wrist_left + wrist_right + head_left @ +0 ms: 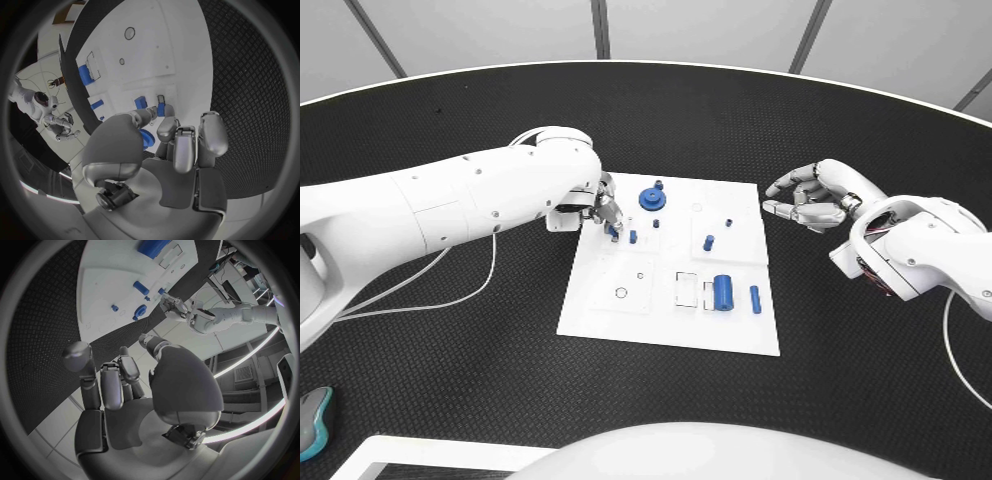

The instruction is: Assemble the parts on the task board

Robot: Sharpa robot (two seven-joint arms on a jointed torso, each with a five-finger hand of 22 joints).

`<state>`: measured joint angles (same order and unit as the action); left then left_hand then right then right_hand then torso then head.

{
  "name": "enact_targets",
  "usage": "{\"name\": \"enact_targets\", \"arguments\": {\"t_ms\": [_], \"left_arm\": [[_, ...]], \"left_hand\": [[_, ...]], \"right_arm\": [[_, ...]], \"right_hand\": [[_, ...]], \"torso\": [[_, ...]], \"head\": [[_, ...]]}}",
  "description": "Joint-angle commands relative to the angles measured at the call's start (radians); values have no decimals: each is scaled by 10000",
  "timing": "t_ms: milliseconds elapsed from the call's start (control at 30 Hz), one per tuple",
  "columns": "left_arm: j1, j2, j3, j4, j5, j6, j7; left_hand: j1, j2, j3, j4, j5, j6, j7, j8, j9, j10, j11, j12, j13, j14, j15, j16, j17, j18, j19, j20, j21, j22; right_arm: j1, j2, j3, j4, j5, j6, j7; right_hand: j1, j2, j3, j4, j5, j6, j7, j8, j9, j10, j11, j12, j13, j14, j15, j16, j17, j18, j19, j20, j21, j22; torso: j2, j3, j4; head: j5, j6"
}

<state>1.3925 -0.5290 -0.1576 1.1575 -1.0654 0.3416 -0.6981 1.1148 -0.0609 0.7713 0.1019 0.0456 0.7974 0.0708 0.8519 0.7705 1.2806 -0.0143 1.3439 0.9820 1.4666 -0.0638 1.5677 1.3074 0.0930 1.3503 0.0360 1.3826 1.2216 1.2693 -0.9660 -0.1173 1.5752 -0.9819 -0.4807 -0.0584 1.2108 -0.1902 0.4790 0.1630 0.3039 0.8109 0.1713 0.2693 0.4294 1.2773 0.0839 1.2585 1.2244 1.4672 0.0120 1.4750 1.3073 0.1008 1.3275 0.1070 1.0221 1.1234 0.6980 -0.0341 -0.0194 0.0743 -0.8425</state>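
1. Nearest stuff first: a big blue cylinder (723, 292) is lying on the task board (668, 325) in its near half, with a slimmer blue pin (756, 299) just beside it. Both are sitting well apart from either hand, on the robot's side of them.

2. The left arm (430, 205) is coming in low across the table and the left hand (599, 208) is hanging over the board's left edge, fingers pointing down at the plate.

3. In the left wrist view that hand (169, 145) is looking curled in, thumb and fingers bunched together, with a bit of blue showing between them. It's pinching a small part.

4. Right at its fingertips a small blue peg (633, 237) is standing in the board, and a little farther off a round blue knob (651, 198) is sitting near the far edge.

5. Another short blue peg (710, 242) is standing mid-board, between the two hands.

6. The right hand (812, 197) is hovering off the board's right side over the black table (473, 400), not touching anything. Its fingers are curled in loosely with nothing in them.

7. The tiny bits near the far right corner are too small to make out.
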Motion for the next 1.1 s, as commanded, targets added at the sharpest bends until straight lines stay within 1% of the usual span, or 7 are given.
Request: {"name": "enact_targets", "arguments": {"t_ms": [33,233,400,500,800,1100], "left_arm": [[0,-52,0,53,13,45,-19],[0,-217,1,260,43,68,32],[0,-288,1,349,50,22,58],[0,-291,1,366,52,-4,78],[0,-244,0,370,48,-55,99],[0,-246,0,424,46,102,88]], "left_hand": [[127,22,125,-135,29,145,-208,25,11,1,-50,-31,-9,1042,-94,31,2634,-141,12,-29,21,-11],[145,13,137,-158,30,139,-209,21,15,3,-52,-33,-4,1042,-96,31,2634,-144,17,-30,25,-3],[145,13,137,-158,30,139,-209,21,15,3,-52,-33,-4,1042,-96,31,2634,-144,17,-30,25,-3],[145,13,137,-158,30,139,-209,21,15,3,-52,-33,-4,1042,-96,31,2634,-144,17,-30,25,-3],[156,11,148,-171,29,142,-210,20,19,5,-52,-35,-3,1042,-97,31,2634,-143,14,-30,21,-9],[164,6,156,-183,29,144,-210,19,22,1,-53,-42,-15,1042,-98,31,2634,-143,14,-31,21,-8]], "right_arm": [[0,0,0,-1,0,7,-2],[0,0,0,-4,0,15,-1],[0,3,0,-5,0,20,-1],[0,6,0,-8,0,23,0],[-1,13,0,-10,0,28,2],[-1,7,0,-11,0,29,-3]], "right_hand": [[5,-10,-11,48,36,-79,-20,32,-15,24,-25,27,1,599,-92,-65,870,165,53,-28,-27,-6],[5,-10,-11,48,36,-79,-20,32,-15,24,-25,27,1,599,-92,-65,870,165,53,-28,-27,-6],[5,-10,-11,48,36,-79,-20,32,-15,24,-25,27,1,599,-92,-65,870,165,53,-28,-27,-6],[5,-10,-11,48,36,-79,-20,32,-15,24,-25,27,1,599,-92,-65,870,165,53,-28,-27,-6],[5,-10,-11,48,36,-79,-20,32,-15,24,-25,27,1,599,-92,-65,870,165,53,-28,-27,-6],[5,-10,-11,48,36,-79,-20,32,-15,24,-25,27,1,599,-92,-65,870,165,53,-28,-27,-6]], "torso": [[-4,5,-6],[-5,8,-3],[-4,2,7],[0,2,-4],[4,1,-5],[-7,4,-3]], "head": [[5,-13],[-1,-9],[-1,-5],[3,-12],[7,-16],[10,-43]]}}
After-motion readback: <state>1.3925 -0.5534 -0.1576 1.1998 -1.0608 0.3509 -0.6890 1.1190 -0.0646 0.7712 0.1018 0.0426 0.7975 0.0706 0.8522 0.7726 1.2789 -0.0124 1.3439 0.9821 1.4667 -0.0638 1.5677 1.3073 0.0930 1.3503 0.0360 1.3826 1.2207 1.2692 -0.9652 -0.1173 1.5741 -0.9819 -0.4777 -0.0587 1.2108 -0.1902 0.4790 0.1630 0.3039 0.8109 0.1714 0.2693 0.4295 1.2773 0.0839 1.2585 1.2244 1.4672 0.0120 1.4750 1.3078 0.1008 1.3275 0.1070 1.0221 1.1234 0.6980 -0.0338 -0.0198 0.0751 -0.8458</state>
